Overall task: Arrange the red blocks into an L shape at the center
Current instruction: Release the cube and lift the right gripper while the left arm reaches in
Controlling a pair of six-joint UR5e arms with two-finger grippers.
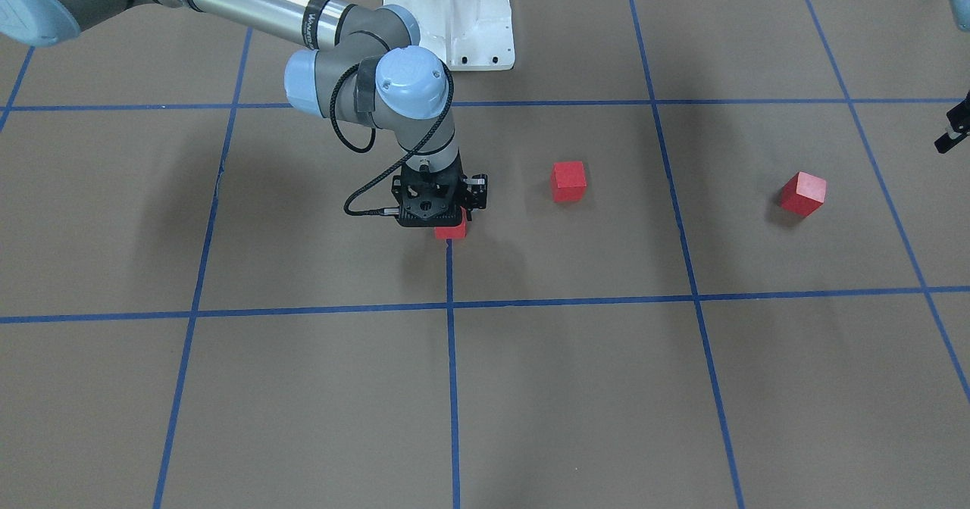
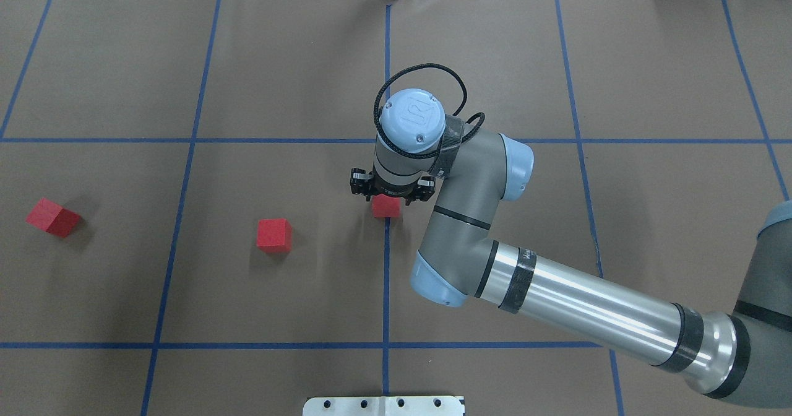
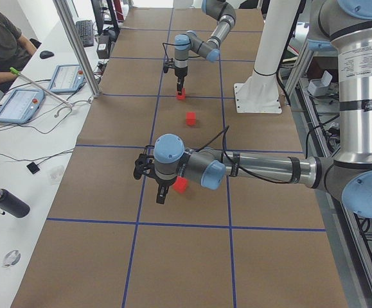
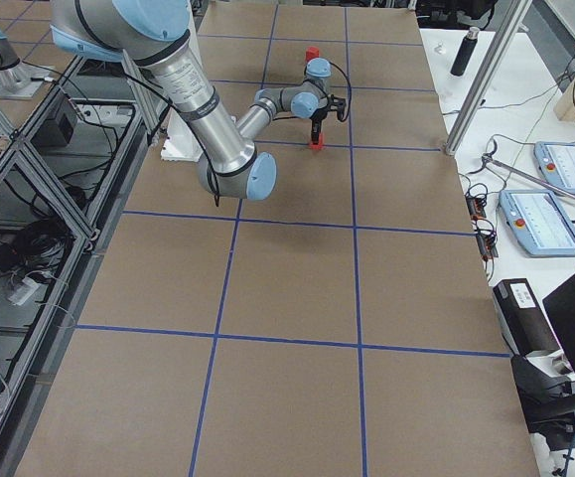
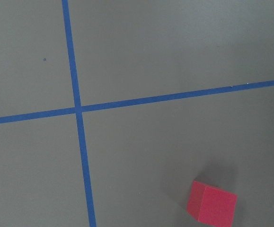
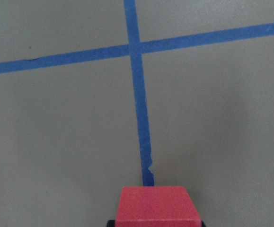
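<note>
Three red blocks lie in the middle row of the grid. My right gripper [image 1: 449, 217] stands upright at the center, opening around one red block [image 2: 386, 206] that sits at floor level on the end of the blue tape line [image 2: 386, 267]; it fills the bottom of the right wrist view [image 6: 157, 205]. A second block [image 2: 274, 235] lies free to its left. A third, turned block [image 2: 53, 217] lies far left, also in the left wrist view [image 5: 211, 203]. My left gripper [image 3: 160, 192] hovers beside that third block; whether it is open or shut I cannot tell.
The white robot base [image 1: 455, 17] stands at the table's near edge. The brown floor is marked by a blue tape grid. An operator and control tablets [image 3: 18, 102] are on a side table past the far edge.
</note>
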